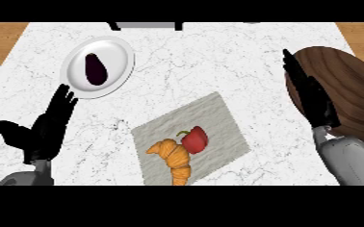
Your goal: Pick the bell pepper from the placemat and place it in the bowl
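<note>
Looking down from the head, the red bell pepper lies on the grey placemat, touching a croissant. The right hand, fingers straight and together, overlaps the wooden bowl's left edge (the left hand rests spread, lower left).

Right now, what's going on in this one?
Nothing is held yet. The red bell pepper lies on the grey placemat against a croissant. The right hand is open in front of the wooden bowl; the left hand rests open at lower left. An eggplant sits on a plate.
</note>
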You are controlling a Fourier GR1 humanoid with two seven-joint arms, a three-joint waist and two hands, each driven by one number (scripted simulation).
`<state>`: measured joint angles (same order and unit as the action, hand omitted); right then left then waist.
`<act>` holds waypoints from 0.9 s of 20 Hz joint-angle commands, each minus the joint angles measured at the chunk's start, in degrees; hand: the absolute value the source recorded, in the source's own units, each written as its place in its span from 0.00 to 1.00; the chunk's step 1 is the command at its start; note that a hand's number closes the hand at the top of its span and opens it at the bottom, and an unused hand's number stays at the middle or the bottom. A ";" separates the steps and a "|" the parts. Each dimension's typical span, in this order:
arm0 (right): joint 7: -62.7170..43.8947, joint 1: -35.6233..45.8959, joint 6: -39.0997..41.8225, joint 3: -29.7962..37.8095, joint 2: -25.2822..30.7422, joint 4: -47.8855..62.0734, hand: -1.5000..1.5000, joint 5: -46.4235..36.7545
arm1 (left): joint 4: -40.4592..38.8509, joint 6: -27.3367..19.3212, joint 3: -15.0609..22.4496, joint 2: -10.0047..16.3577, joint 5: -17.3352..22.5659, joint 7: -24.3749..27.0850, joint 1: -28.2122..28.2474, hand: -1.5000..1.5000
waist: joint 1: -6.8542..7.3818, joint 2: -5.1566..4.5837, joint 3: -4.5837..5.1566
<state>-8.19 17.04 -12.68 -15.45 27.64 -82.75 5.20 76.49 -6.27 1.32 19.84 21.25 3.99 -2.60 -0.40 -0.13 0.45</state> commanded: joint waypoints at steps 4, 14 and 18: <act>8.97 -1.86 -1.79 -5.10 -9.24 -10.99 1.00 -0.35 | 7.04 3.07 8.31 0.32 -6.48 0.14 -4.26 0.50 | -0.37 0.74 -0.65; 18.02 -0.09 -10.26 -17.38 -17.96 1.57 0.00 -20.44 | 8.98 7.06 14.46 -2.93 -9.91 -3.67 -8.74 0.50 | 0.66 0.04 -0.45; 5.81 3.57 -5.34 -20.94 -9.37 -4.38 0.00 -29.37 | 11.02 4.67 17.28 -5.38 -11.41 -5.32 -7.64 0.50 | 0.11 0.41 -0.36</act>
<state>2.92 18.26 -20.66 -33.49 14.66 -85.96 -17.55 86.99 -0.41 17.08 16.49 11.04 0.05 -9.60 0.03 0.17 0.04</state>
